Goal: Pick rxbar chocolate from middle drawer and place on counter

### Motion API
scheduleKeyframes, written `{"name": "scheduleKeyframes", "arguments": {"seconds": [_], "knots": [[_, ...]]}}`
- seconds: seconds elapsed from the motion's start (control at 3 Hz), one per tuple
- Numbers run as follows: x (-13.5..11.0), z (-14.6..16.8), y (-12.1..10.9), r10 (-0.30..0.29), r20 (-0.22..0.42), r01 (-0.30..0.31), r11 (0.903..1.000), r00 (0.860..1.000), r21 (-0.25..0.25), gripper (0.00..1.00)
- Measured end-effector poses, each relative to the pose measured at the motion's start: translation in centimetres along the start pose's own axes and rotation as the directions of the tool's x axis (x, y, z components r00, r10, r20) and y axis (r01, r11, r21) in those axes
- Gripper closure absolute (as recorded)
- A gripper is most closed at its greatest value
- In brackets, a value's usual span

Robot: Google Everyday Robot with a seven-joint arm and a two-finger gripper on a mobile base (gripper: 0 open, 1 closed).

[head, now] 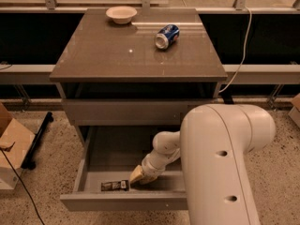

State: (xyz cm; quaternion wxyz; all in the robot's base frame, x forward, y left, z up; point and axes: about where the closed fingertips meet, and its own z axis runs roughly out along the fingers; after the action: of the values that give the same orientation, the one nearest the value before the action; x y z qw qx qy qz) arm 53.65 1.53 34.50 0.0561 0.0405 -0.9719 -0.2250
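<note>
The middle drawer [98, 158] is pulled open below the counter [117, 55]. The rxbar chocolate [114, 185], a flat black wrapper, lies on the drawer floor near the front wall, left of centre. My gripper [136, 177] reaches down into the drawer from the right. Its tan tip is just right of the bar, at its right end. I cannot tell whether it touches the bar.
A blue soda can [167, 35] lies on its side on the counter, and a white bowl [121, 15] stands at its back. My big white arm [225, 163] covers the drawer's right part. A closed drawer front [122, 111] sits above. A cardboard box [11, 146] stands on the floor left.
</note>
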Motion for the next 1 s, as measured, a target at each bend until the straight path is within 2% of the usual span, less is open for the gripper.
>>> {"name": "scheduleKeyframes", "arguments": {"seconds": [0.33, 1.0], "knots": [[0.11, -1.13, 0.56, 0.000, 0.000, 0.000, 1.0000, 1.000, 0.000, 0.00], [0.14, -1.42, 0.71, 0.000, 0.000, 0.000, 1.0000, 1.000, 0.000, 0.00]]}}
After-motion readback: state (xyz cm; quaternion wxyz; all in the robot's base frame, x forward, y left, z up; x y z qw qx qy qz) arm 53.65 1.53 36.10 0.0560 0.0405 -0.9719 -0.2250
